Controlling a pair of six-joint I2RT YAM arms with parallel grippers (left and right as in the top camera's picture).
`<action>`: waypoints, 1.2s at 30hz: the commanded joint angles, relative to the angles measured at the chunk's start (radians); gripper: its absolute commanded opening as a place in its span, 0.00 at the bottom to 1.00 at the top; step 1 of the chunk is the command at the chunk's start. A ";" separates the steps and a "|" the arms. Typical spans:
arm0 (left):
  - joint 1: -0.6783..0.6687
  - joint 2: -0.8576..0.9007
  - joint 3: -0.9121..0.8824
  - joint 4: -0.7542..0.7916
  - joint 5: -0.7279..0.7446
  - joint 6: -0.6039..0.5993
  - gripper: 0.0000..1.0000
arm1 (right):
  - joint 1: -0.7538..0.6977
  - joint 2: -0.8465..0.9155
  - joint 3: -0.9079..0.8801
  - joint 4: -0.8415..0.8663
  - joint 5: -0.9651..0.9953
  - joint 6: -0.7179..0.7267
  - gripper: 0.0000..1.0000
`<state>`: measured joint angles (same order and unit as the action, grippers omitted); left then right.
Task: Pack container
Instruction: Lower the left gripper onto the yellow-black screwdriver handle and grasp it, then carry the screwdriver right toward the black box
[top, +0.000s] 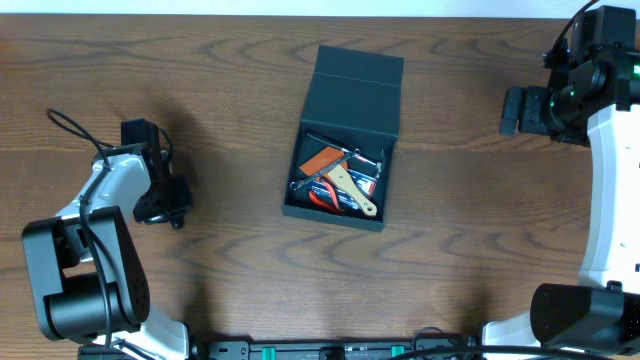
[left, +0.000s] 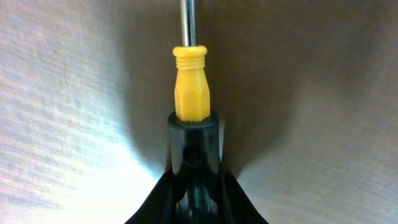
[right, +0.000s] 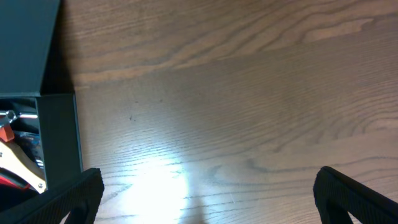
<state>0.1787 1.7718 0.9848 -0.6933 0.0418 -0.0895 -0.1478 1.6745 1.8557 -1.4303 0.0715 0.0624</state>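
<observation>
- The dark teal-green rectangular rigid container is seen at the middle of the brown wood-grain tabletop, well apart from both arms. Its hinged flap lid is thrown back on the far side.
- A jumble of hand tools is already lying in the open compartment. A pale wooden handle, red grips and bits of bright metal can be made out, but no finer detail.
- Out at the left, the left end effector is closed onto the dark butt end of a small screwdriver with a yellow faceted plastic handle. Its bright steel shaft is pointed away from the wrist.
- The right end effector is spread wide with nothing between its fingers. It is held over bare wood, with the container's near wall caught at the left edge of its view.
- Handling, as judged: the screwdriver is expected to be light and stiff, though the smooth plastic may prove slippery. A pinch at the very end leaves the shaft free to droop or swing, so a hold nearer the yellow facets would be steadier.
- The container is expected to be stiff-walled yet light enough to be shoved by a tool knocked against its rim. If steadying is needed, a side wall should be taken rather than the flap, which is likely to fold at the hinge.
</observation>
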 joint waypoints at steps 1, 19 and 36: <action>-0.024 -0.023 0.037 -0.046 -0.023 -0.002 0.06 | -0.008 0.001 -0.005 -0.002 0.006 -0.015 0.99; -0.496 -0.225 0.476 -0.282 -0.023 0.309 0.06 | -0.008 0.001 -0.005 0.002 0.006 -0.015 0.99; -0.831 -0.102 0.480 -0.018 -0.023 0.881 0.06 | -0.008 0.001 -0.005 -0.001 0.006 -0.015 0.99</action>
<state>-0.6563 1.6089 1.4521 -0.7219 0.0227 0.7277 -0.1474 1.6745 1.8557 -1.4292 0.0715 0.0624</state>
